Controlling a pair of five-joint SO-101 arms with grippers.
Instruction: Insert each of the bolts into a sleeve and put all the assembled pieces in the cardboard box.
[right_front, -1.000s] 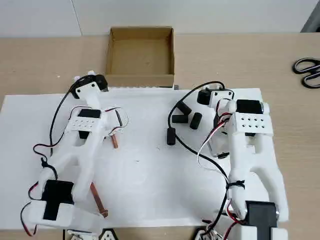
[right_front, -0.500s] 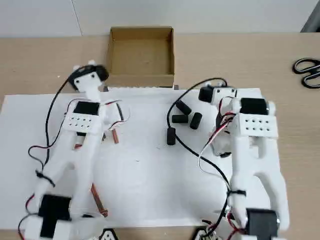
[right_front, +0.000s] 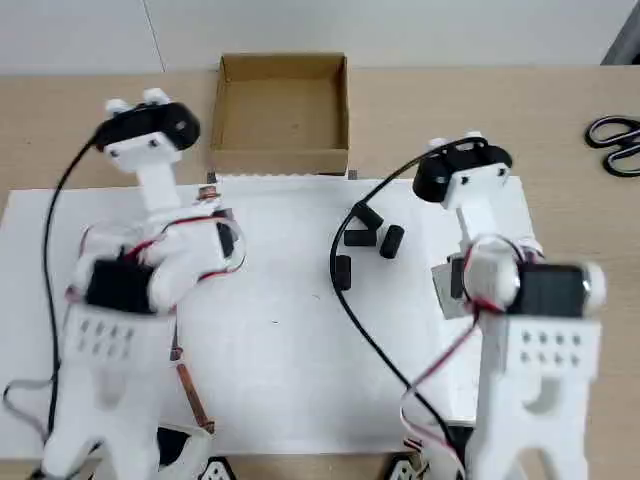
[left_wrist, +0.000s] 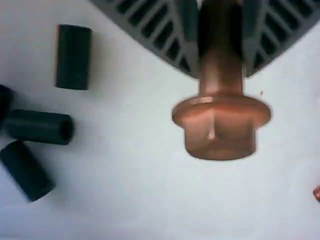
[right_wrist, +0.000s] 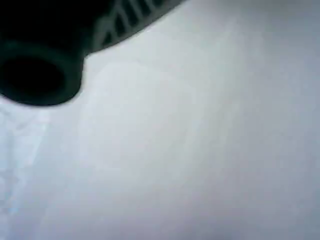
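A copper bolt (left_wrist: 220, 117) hangs head-down off the white mat, my left gripper (left_wrist: 220, 50) shut on its shank. In the high view that gripper (right_front: 213, 205) is raised over the mat's left side, short of the cardboard box (right_front: 280, 160). My right gripper (right_wrist: 60, 35) is shut on a black sleeve (right_wrist: 37, 75) whose open end faces the camera; in the high view the gripper (right_front: 450, 287) hangs over the mat's right side. Several loose black sleeves (right_front: 359, 238) lie on the mat between the arms, also seen as sleeves (left_wrist: 39, 126) below the held bolt.
Another copper bolt (right_front: 196, 398) lies on the mat near the front left, partly under the left arm. Scissors (right_front: 615, 140) rest on the wooden table at the far right. The box is open and stands behind the white mat (right_front: 290, 340).
Both arms have risen from the mat. The left one lifted the bolt up off the mat; the right one came away from the sleeve cluster.
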